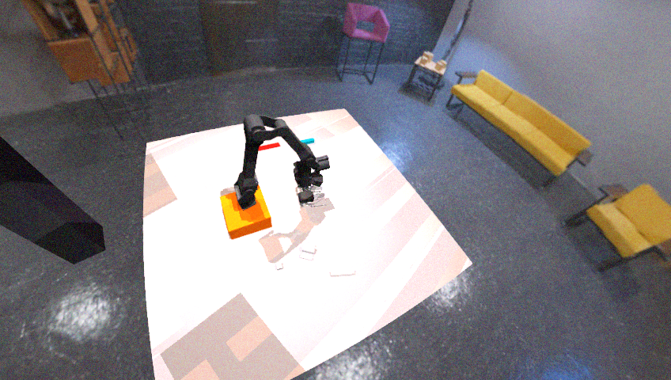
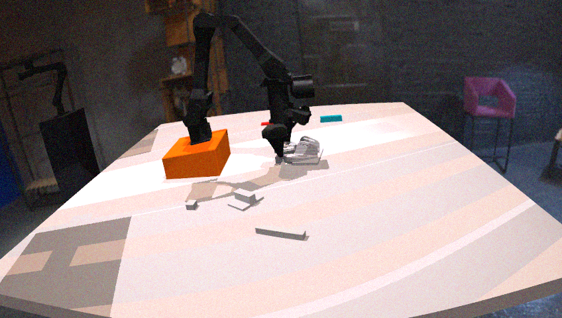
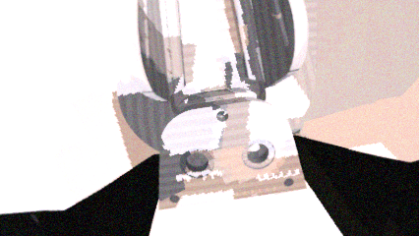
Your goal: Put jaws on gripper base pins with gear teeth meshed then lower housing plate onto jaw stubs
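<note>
1. Right of centre in the exterior view, the gripper [image 1: 305, 195] [image 2: 279, 157] [image 3: 224, 151] points down, fingers pinching the pale housing plate [image 3: 235, 133].
2. The metallic jaws [image 2: 307, 148] [image 3: 164, 49] lie just beside it.

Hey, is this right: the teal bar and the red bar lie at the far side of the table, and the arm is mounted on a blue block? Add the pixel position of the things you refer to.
Not quite: the arm [image 1: 278, 129] [image 2: 252, 43] is mounted on an orange block [image 1: 250, 229] [image 2: 191, 167], as the top and exterior views show. The teal bar [image 1: 307, 140] [image 2: 331, 118] and red bar [image 1: 269, 146] [image 2: 266, 123] do lie at the far side of the table [image 1: 188, 264] [image 2: 354, 252].
</note>
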`<state>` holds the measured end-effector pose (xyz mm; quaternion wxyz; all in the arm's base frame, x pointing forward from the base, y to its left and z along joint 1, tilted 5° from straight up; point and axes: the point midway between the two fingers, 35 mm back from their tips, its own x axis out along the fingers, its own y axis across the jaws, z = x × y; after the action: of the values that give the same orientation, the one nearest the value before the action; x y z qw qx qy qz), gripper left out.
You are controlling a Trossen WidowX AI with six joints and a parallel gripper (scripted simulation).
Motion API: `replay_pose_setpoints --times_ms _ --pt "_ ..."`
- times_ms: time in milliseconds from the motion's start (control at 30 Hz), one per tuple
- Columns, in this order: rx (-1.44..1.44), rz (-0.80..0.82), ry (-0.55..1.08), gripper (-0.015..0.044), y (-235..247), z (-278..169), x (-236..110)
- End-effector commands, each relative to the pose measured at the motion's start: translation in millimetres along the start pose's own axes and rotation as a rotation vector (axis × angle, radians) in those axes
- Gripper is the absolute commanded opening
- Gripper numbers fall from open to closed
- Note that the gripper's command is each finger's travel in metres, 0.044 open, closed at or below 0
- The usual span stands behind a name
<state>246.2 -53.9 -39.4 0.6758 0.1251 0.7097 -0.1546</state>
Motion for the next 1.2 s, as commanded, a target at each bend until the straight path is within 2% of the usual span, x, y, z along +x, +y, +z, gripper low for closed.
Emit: replay_pose_setpoints --times_ms 0,1167 --pt "-0.004 0.004 0.001 0.0351 0.6 -0.3 1.1" --pt "-0.004 0.004 0.001 0.0351 0.6 -0.4 8.0"
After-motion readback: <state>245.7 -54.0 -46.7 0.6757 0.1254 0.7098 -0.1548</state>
